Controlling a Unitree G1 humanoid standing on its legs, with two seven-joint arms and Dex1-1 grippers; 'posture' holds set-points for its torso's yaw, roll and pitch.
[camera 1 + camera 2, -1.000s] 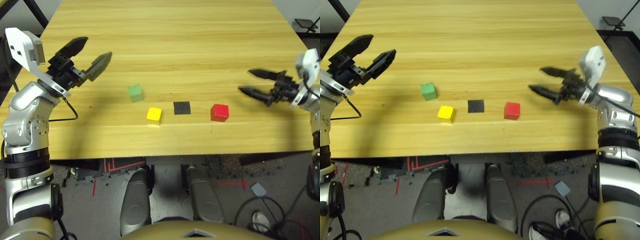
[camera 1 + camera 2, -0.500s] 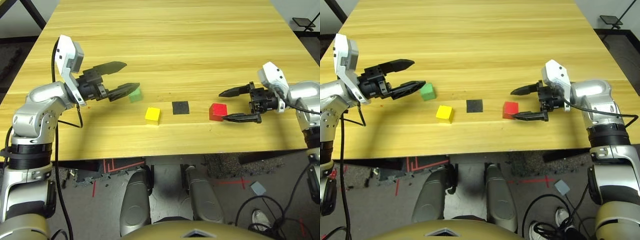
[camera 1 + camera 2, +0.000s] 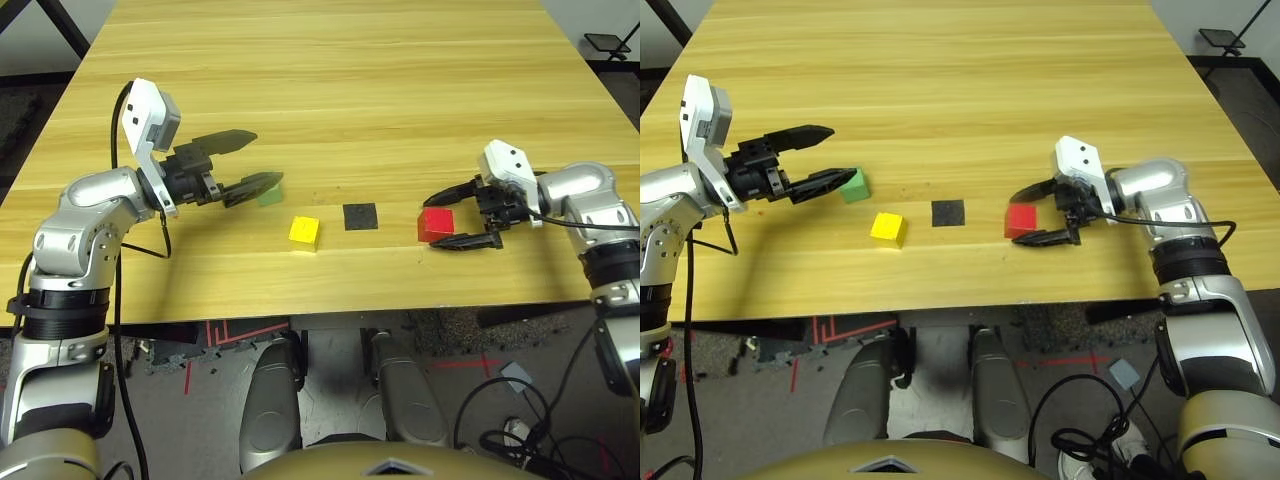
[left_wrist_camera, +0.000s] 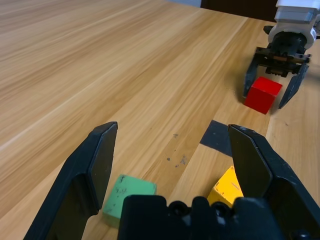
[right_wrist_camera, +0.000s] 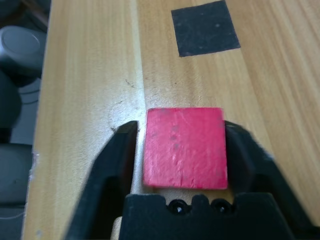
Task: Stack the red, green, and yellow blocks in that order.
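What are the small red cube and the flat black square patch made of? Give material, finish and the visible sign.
Small red cube: probably painted wood, matte; its face shows faint scuffs, no glare. Flat black square patch: looks like matte tape or a sticker; it lies flush on the wooden table.

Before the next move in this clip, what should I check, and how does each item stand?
1. red block between the right gripper fingers: ok.
2. Grip firm on both faces: not yet, the right gripper is still closing.
3. left gripper open: ok.
4. green block centred in the left gripper's gap: not ok, it sits toward one finger.
5. yellow block apart from both grippers: ok.
6. black patch bare: ok.
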